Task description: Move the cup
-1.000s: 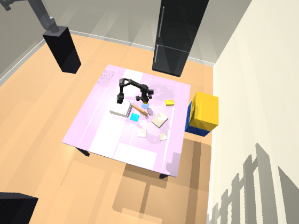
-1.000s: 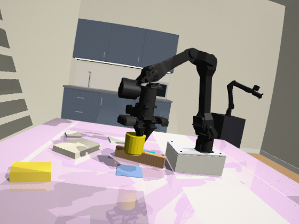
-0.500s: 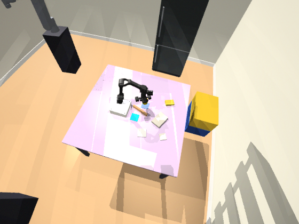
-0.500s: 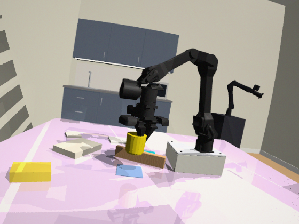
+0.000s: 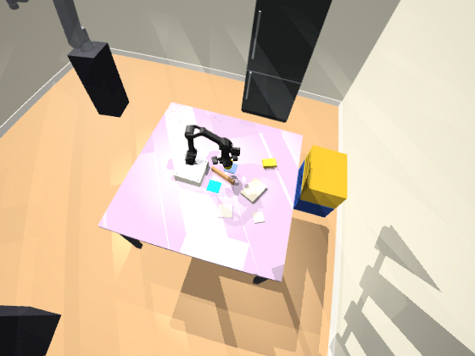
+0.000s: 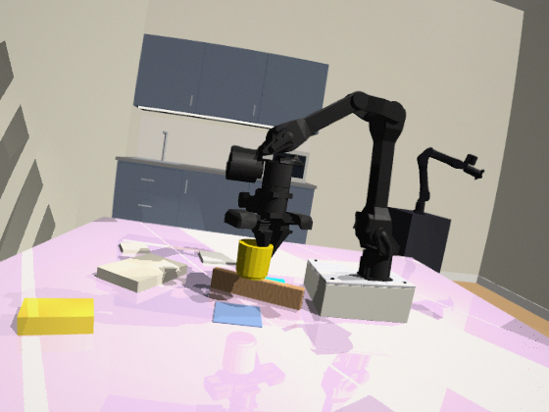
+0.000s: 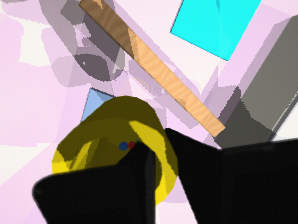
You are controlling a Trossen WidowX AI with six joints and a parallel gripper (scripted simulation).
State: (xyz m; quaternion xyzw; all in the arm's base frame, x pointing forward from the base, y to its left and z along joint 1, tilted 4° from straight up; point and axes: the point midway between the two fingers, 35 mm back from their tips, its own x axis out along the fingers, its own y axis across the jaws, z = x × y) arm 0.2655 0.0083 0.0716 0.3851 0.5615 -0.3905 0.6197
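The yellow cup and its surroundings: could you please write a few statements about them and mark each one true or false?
1. The gripper is shut on the rim of the yellow cup. True.
2. The cup rests on the cyan pad. False: it is held off the table, near the wooden bar.
3. Marbles show inside the cup. True.
4. The wooden bar lies between the light blue pad and the cyan pad. True.
5. The yellow block touches the cup. False: it lies well apart.
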